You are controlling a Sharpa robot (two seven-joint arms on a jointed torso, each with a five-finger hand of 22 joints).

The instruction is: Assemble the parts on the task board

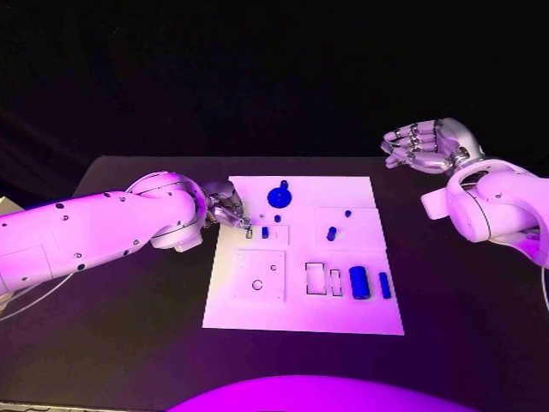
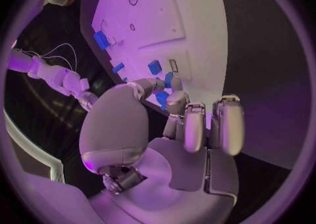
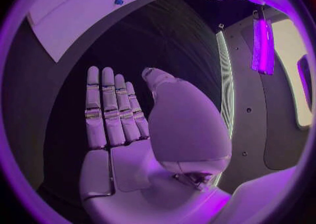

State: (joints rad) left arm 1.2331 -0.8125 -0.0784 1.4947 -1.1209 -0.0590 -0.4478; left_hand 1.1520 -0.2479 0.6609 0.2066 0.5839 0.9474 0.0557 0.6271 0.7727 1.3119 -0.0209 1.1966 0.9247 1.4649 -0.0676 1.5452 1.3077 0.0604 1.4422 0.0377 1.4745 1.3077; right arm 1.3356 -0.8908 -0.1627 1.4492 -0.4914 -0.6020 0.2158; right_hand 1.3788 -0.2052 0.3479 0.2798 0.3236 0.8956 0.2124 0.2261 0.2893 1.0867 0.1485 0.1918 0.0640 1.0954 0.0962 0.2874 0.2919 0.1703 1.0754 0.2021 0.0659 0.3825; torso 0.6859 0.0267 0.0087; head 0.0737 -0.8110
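A white task board [image 1: 302,257] lies mid-table, small blue parts [image 1: 358,281] scattered on it. At its nine o'clock edge, the left hand [image 1: 226,209] pinches a small blue part [image 2: 162,97], seen close from the left wrist. At two o'clock, off the board over the black table [image 1: 126,343], the right hand [image 1: 429,144] hovers empty, fingers apart.

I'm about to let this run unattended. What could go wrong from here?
The left hand works at the task board's left edge, so a push might shift the board. Its fingertips sit close to small blue parts and could knock one loose. The right hand hovers off the board, too far to steady it.
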